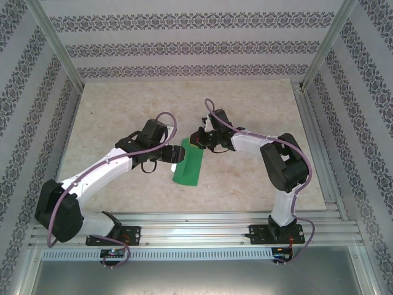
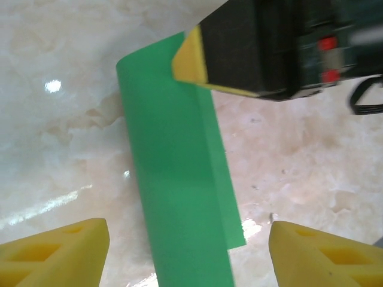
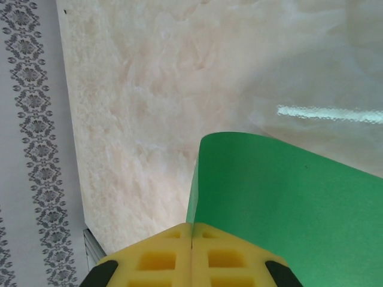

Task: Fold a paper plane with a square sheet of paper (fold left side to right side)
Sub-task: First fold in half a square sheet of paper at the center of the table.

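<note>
two arm bases sit bolted to the aluminium rail (image 1: 196, 224) at the near edge. the left arm (image 1: 92, 177) reaches up and to the right and the right arm (image 1: 282, 163) bends up and to the left, so both wrists meet over the middle of the marbled table (image 1: 116, 104).

the left gripper (image 1: 177, 153) is released. in its own wrist view its two yellow fingertips (image 2: 90, 239) stand wide apart at the bottom corners, with bare table showing between each of them and the paper.

the green sheet of paper (image 1: 186, 167) lies on the table between those tips and runs away from them as a long narrow band. it is folded over on itself, and one layer's edge shows as a slightly offset strip along its right side. in the top view the band runs roughly from near to far, leaning a little to the right at its far end, between the two grippers.

at that far end the right gripper (image 3: 191, 254) is clenched on the paper. its yellow pads press together with no gap, and the sheet's edge runs into the seam between them and bows away from the fingers. in the left wrist view one of its yellow pads sits on the band's far right corner.

a small white glare spot (image 2: 52, 85) shines on the table left of the paper. beyond the table rises the patterned back wall (image 1: 196, 46).
</note>
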{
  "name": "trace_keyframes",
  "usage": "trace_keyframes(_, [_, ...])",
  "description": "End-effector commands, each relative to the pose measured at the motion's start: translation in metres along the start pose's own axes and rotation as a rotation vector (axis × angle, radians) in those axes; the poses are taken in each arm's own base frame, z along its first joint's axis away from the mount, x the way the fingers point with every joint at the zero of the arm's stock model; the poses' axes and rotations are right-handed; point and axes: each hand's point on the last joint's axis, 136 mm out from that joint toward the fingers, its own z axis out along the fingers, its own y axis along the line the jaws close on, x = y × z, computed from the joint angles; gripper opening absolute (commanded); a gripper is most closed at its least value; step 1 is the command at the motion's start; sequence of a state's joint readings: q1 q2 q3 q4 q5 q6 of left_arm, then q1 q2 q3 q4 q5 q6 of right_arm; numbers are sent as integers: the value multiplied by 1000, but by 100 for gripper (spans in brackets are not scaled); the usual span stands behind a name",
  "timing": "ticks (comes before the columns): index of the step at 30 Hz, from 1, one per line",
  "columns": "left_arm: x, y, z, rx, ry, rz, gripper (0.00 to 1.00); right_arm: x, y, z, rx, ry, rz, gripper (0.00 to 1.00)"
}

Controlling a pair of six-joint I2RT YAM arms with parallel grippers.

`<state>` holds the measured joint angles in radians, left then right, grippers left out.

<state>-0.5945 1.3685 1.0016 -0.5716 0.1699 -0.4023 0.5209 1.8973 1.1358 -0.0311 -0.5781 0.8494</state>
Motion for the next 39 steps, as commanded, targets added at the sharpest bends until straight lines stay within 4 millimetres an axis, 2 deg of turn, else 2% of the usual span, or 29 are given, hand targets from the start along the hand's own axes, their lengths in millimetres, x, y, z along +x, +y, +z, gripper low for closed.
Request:
trace_keyframes(1, [16, 19, 25, -50, 62, -76, 73, 5, -18, 3, 26, 15, -35, 0])
trace_keyframes(6, [22, 23, 51, -55, 115, -96, 80, 7, -27, 5, 48, 22, -34, 0])
trace_keyframes(10, [27, 30, 62, -74, 133, -104, 82, 7, -37, 6, 73, 22, -29, 0])
trace_keyframes(12, [29, 30, 65, -73, 140, -108, 83, 7, -45, 6, 99, 25, -31, 0])
trace_keyframes(16, [32, 28, 71, -52, 157, -106, 87, 7, -48, 7, 104, 31, -33, 0])
trace_keyframes(24, [39, 34, 79, -107, 180, -83, 99, 4, -57, 5, 149, 22, -42, 0])
trace_keyframes(39, [47, 31, 86, -195, 240, 3, 100, 3, -67, 6, 182, 26, -42, 0])
